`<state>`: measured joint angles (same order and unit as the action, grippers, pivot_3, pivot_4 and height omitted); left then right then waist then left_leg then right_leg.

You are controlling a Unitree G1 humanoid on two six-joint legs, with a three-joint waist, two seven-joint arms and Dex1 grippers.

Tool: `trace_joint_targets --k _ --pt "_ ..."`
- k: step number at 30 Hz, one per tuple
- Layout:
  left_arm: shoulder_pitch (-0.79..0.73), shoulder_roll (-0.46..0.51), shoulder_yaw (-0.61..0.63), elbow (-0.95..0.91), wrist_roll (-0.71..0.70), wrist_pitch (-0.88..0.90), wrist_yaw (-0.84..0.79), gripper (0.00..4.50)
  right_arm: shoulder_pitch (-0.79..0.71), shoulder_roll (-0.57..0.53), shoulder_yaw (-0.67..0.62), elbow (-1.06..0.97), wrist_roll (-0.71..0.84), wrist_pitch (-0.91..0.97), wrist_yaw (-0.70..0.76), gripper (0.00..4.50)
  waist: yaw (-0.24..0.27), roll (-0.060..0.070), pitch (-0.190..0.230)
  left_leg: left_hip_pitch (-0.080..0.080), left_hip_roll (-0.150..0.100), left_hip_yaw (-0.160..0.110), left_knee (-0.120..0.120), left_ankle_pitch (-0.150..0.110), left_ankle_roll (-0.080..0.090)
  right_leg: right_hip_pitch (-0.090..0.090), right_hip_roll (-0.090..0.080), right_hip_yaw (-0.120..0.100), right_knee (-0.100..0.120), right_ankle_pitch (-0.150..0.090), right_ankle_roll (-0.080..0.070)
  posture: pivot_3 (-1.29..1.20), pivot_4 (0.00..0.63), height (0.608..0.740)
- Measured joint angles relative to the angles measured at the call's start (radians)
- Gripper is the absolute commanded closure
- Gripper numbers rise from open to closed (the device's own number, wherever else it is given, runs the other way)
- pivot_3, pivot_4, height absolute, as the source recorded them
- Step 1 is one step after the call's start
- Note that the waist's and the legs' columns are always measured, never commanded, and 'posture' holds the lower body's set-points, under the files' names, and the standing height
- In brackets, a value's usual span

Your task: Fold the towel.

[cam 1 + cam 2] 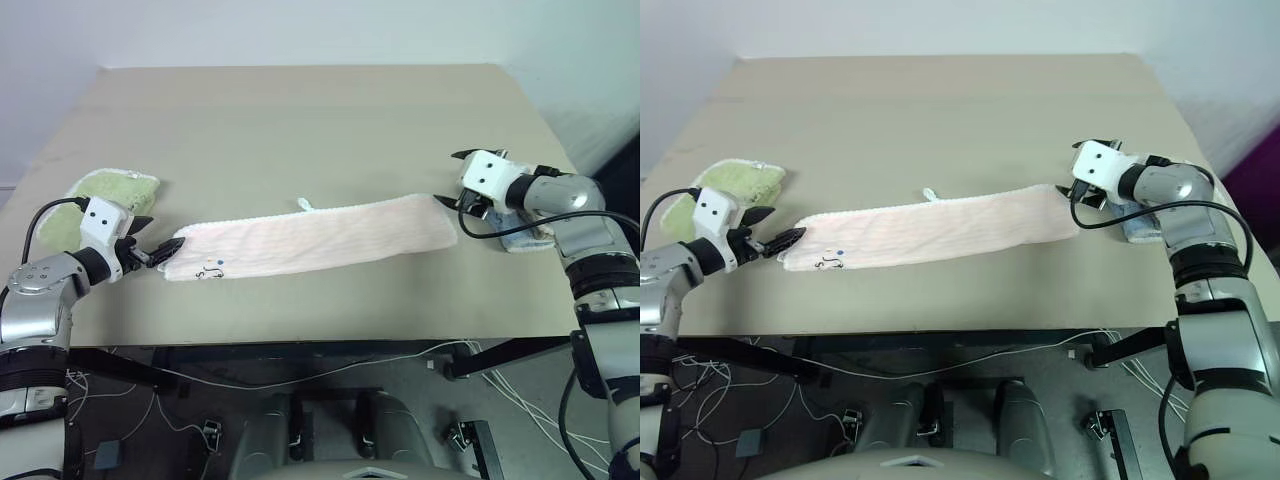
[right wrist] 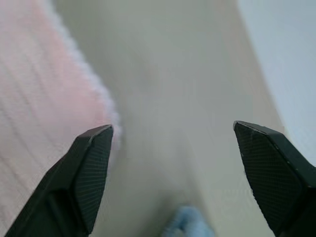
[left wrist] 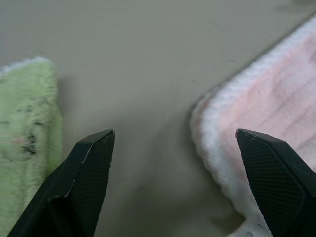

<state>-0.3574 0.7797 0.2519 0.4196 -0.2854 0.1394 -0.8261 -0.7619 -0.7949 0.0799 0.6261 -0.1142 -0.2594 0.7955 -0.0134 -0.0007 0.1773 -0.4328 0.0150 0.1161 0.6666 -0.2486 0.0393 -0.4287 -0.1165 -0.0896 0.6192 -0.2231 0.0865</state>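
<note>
The towel [image 1: 310, 240] lay as a long narrow strip across the middle of the frame in the left eye view, running from the lower left up toward the right, flat on the tan table [image 1: 300, 120]. It looked already folded once lengthwise, with the white loop [image 1: 303, 204] poking from its upper edge and the small cartoon print [image 1: 210, 269] near its left end. The left gripper [image 1: 152, 252] sat at the strip's left end with its two black fingers spread wide and nothing between them; in the left wrist view, bare table showed between the tips. The right gripper [image 1: 460, 197] sat just beside the right end, equally wide apart and empty. A light green towel [image 1: 105, 195] lay at the left edge of the frame and a light blue cloth [image 1: 525, 238] under the right arm. By my reading, the lengthwise fold was done and laid down; folding the strip end to end was left.
</note>
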Motion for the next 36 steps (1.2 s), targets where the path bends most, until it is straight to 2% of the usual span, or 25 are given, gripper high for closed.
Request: trace_joint_targets --k 2,4,8,15,20,27,36 --pt "-0.001 -0.002 0.014 -0.002 -0.002 -0.01 0.023 0.33 0.095 -0.003 -0.049 -0.12 0.057 0.089 0.007 0.36 0.0 0.0 0.0 0.001 0.0 0.0 0.0 0.0 0.0 0.001 0.0 0.0 0.0 0.0 0.0 0.0 0.15 0.74" --pt "-0.004 -0.017 0.037 -0.014 -0.012 -0.017 0.037 0.3 0.221 0.003 -0.106 -0.292 0.139 0.234 0.011 0.0 0.002 0.0 0.0 0.001 0.0 -0.001 0.0 0.0 0.0 0.001 -0.001 0.0 0.0 0.0 0.0 0.0 0.15 0.74" --pt "-0.004 -0.064 0.047 -0.082 -0.052 -0.017 0.041 0.3 0.379 0.077 -0.209 -0.555 0.308 0.569 -0.042 0.0 0.001 0.0 0.0 0.002 0.0 -0.001 0.001 0.0 0.0 0.001 -0.001 0.0 0.002 0.0 0.0 0.0 0.15 0.74" --pt "0.016 -0.147 -0.008 -0.217 -0.087 -0.012 -0.015 0.3 0.444 0.271 -0.486 -0.803 0.692 1.172 -0.279 0.0 0.004 -0.001 -0.001 0.002 0.0 -0.003 0.001 -0.001 0.001 0.002 -0.002 0.0 0.001 0.0 0.0 0.0 0.15 0.74" --pt "0.033 -0.189 -0.094 -0.308 -0.095 0.002 -0.066 0.3 0.455 0.434 -0.666 -0.865 0.929 1.45 -0.468 0.0 0.002 0.0 -0.001 0.002 0.0 -0.003 0.0 -0.003 0.005 0.002 -0.002 0.0 0.001 0.0 0.0 0.0 0.15 0.74" --pt "0.063 -0.234 -0.18 -0.374 -0.094 0.005 -0.086 0.3 0.457 0.563 -0.762 -0.85 1.07 1.596 -0.671 0.0 0.001 0.0 -0.001 0.002 -0.001 -0.002 0.0 -0.004 0.006 0.001 0.0 0.0 0.002 0.0 0.0 0.0 0.15 0.74" --pt "0.079 -0.263 -0.191 -0.41 -0.097 0.01 -0.07 0.3 0.296 0.669 -0.838 -0.633 1.129 1.49 -0.843 0.0 -0.005 0.0 -0.003 0.002 0.0 -0.002 0.0 -0.004 0.007 0.002 0.002 0.0 0.002 0.0 0.0 0.0 0.15 0.74"
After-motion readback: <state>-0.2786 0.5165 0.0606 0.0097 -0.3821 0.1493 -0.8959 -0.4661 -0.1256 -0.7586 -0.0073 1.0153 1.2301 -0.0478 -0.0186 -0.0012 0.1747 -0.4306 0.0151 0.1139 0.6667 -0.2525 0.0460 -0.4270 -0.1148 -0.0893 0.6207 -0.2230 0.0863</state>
